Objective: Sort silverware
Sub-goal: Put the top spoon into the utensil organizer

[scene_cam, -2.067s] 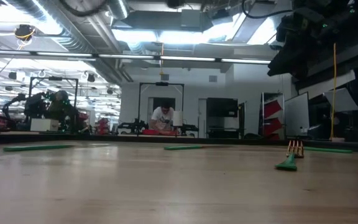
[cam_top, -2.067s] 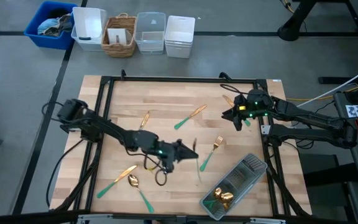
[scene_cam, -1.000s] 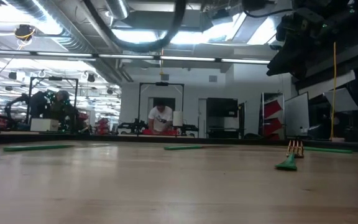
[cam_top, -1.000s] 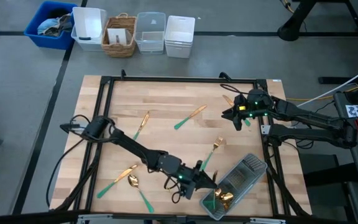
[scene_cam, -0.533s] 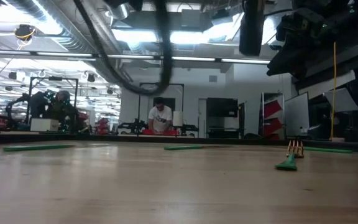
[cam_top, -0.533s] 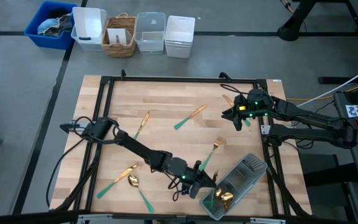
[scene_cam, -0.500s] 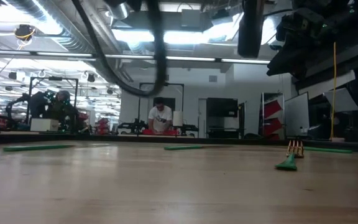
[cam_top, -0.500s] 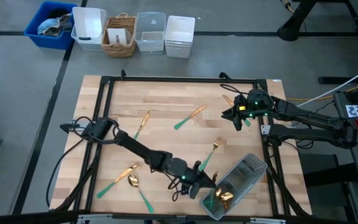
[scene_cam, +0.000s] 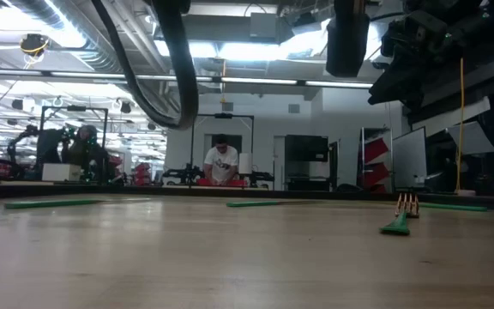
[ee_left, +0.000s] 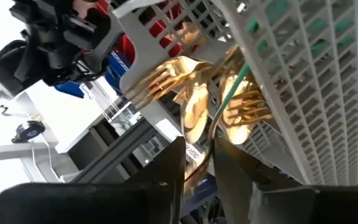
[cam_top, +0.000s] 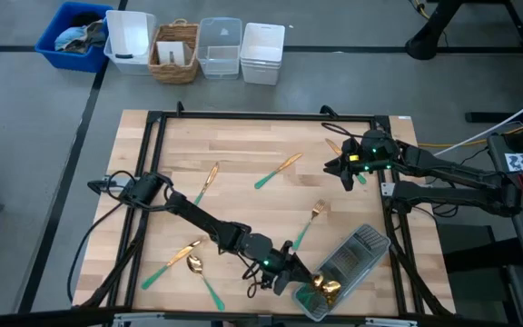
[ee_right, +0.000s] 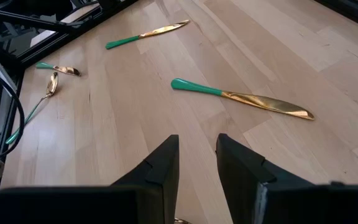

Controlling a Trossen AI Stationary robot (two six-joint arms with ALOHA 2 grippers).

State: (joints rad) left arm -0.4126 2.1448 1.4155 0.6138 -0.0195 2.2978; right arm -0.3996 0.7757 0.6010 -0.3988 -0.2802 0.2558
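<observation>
The latticed tray lies slantwise at the table's near right. Gold-headed silverware is piled at its near end. My left gripper reaches almost level into that end, open. In the left wrist view my left gripper faces gold forks and spoons, with a green-handled piece lying on them just beyond the fingertips. My right gripper hovers open at the far right above a knife. More silverware lies loose: a fork, knives, spoons.
The black frame borders the wooden table. Behind the far edge stand a blue bin, white tubs, a basket and a clear box. In the low view a fork lies right, and a person works far behind.
My left gripper has gone a little toward the table's near right and down, ending at the tray's near end. Its cable has swung across the low view. The loose fork beside the tray has stayed put.
</observation>
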